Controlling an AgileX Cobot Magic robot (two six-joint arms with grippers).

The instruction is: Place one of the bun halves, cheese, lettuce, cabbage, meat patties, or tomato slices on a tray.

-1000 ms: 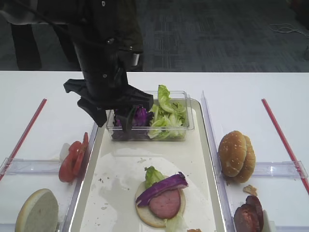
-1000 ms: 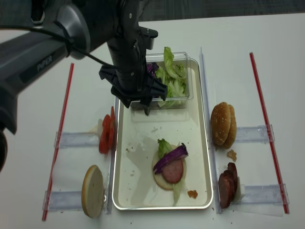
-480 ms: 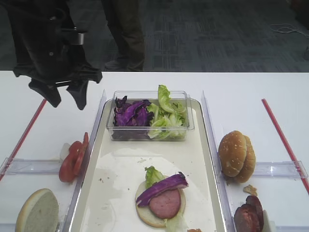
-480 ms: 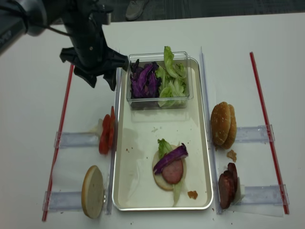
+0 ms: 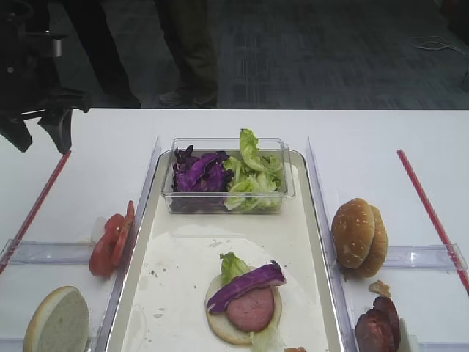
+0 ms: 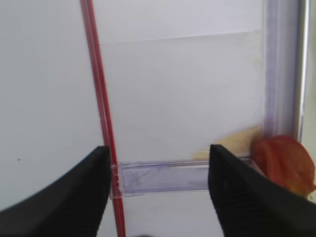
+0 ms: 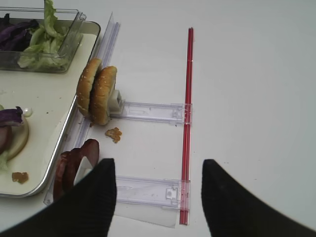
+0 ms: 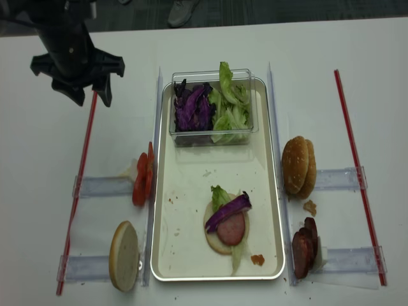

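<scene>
On the cream tray (image 5: 179, 282) (image 8: 185, 245) lies a pale bun half (image 5: 220, 328) stacked with lettuce (image 5: 232, 265), a meat patty (image 5: 250, 309) and a purple cabbage strip (image 5: 245, 283) (image 8: 227, 209). Left of the tray stand tomato slices (image 5: 110, 242) (image 6: 284, 159) and a cut-face bun half (image 5: 57, 321). To its right are sesame bun halves (image 5: 359, 236) (image 7: 98, 94) and meat patties (image 5: 377, 330) (image 7: 74, 165). I cannot make out the cheese. My left gripper (image 5: 40, 139) (image 8: 91, 99) (image 6: 157, 150) hangs open and empty over the far-left red strip. My right gripper (image 7: 158, 163) is open and empty beside the patties.
A clear tub (image 5: 227, 198) with purple shreds and lettuce leaves (image 5: 253, 172) sits at the tray's far end. Clear plastic strips (image 5: 51, 251) (image 7: 148, 111) and red strips (image 5: 429, 209) (image 8: 80, 185) lie on the white table. A crumb (image 7: 114, 133) lies near the buns.
My left gripper has swung from over the tub leftward and back to the far-left red strip, still open and empty. The food has not moved.
</scene>
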